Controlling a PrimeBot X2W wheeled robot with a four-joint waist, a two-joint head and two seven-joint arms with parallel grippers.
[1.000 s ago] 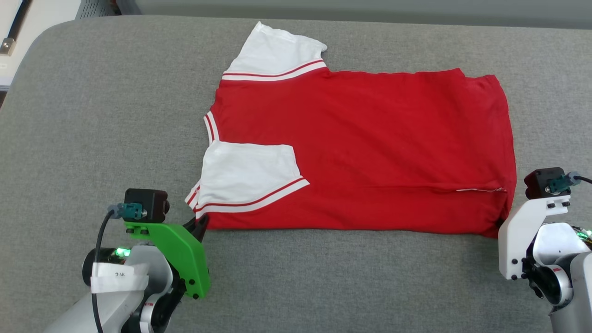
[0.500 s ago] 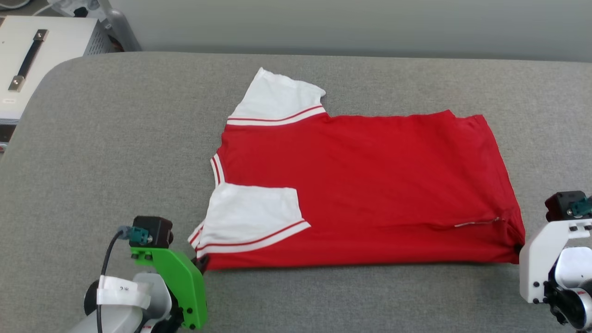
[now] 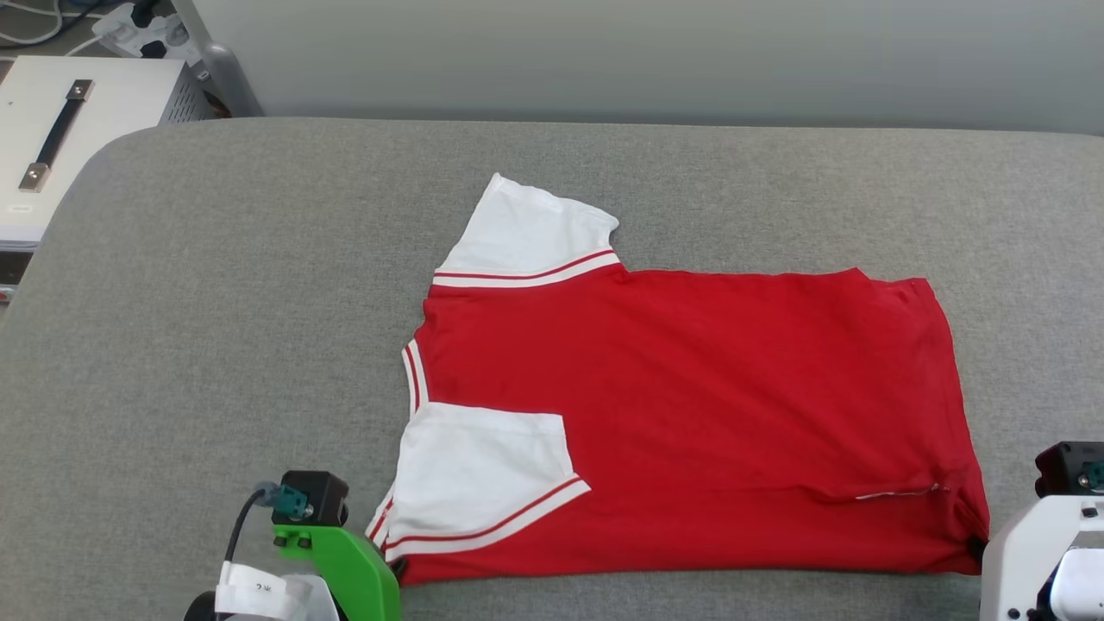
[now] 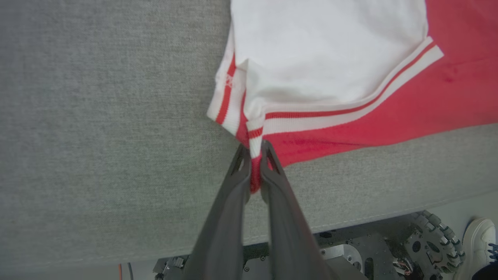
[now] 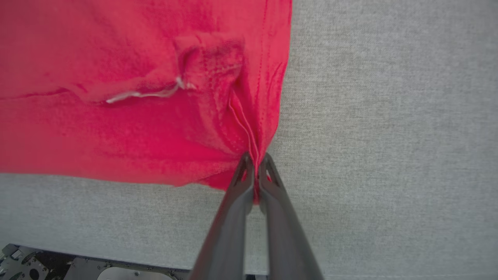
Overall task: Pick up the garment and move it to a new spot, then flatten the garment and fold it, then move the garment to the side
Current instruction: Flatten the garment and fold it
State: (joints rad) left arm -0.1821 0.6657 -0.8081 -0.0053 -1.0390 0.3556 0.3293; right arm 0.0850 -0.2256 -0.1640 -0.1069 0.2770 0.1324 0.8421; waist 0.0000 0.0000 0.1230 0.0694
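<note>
The garment (image 3: 690, 405) is a red shirt with white, striped-trim sleeves, lying flat and folded lengthwise on the grey table (image 3: 241, 285), plain side up. One white sleeve sticks out at the far side; the other is folded onto the body at the near left. My left gripper (image 4: 255, 149) is shut on the near left corner of the garment (image 4: 330, 77) by the striped trim. My right gripper (image 5: 255, 159) is shut on the near right hem corner of the garment (image 5: 136, 97). In the head view both gripper mounts sit at the bottom corners, fingertips hidden.
A white metal box (image 3: 60, 129) with a handle stands off the table's far left corner, with cables behind it. The table's near edge and the robot's wheeled base (image 4: 428, 241) show below it. A shoe (image 4: 480, 241) stands by the base.
The head camera has tilted up, so the whole scene sits lower in view. Both grippers stay shut on the near corners; the garment seems drawn a little toward the near edge.
</note>
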